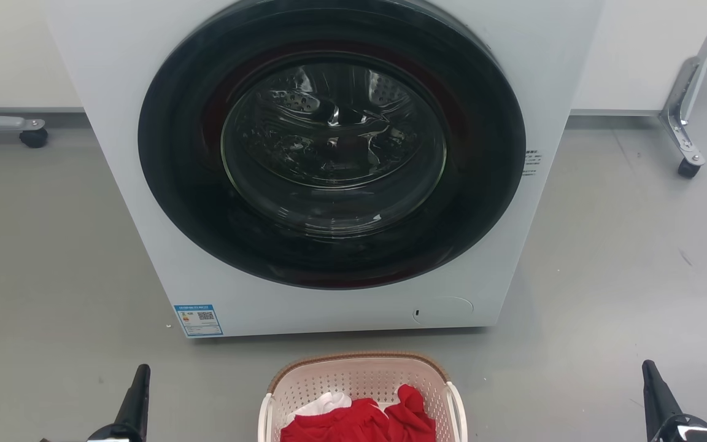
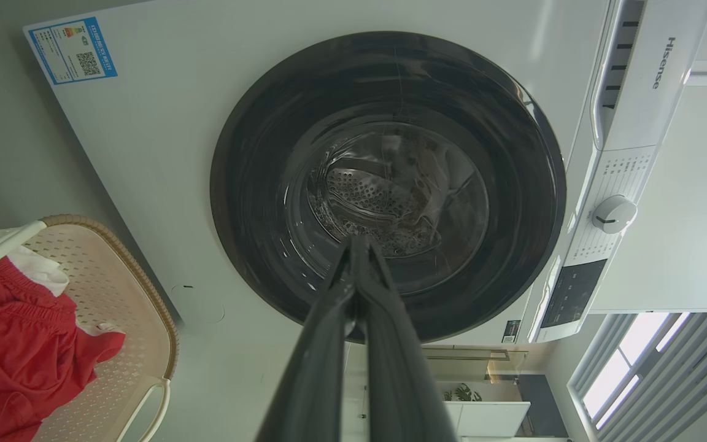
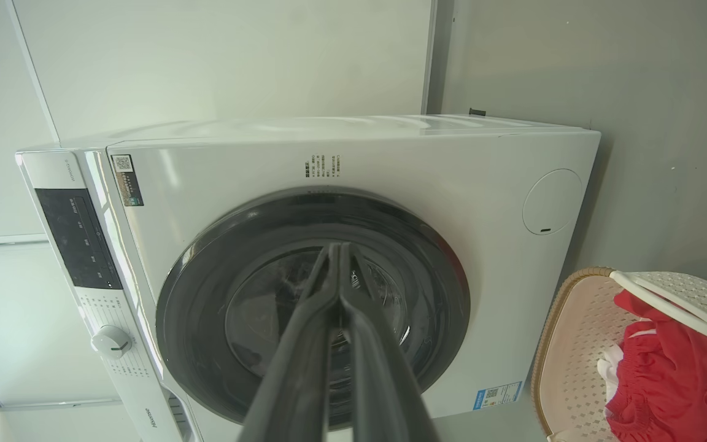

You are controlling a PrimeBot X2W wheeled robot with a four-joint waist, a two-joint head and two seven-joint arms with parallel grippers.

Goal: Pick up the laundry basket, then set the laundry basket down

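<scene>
You have the basket [image 1: 359,376] on the floor near the washer [image 1: 114,184], between the left gripper [image 2: 359,244] and right gripper [image 3: 336,250], both clenched on nothing.

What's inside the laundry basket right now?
The laundry basket holds crumpled red clothing with a white cloth showing beside it. The clothes cover the basket's bottom, so anything beneath them cannot be seen.

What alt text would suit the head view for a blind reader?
A white washer with a dark round door stands on a grey floor, and before it, at bottom centre, sits the basket holding red and white clothes. The left gripper and right gripper point up at the lower corners, both clear of the basket.
</scene>
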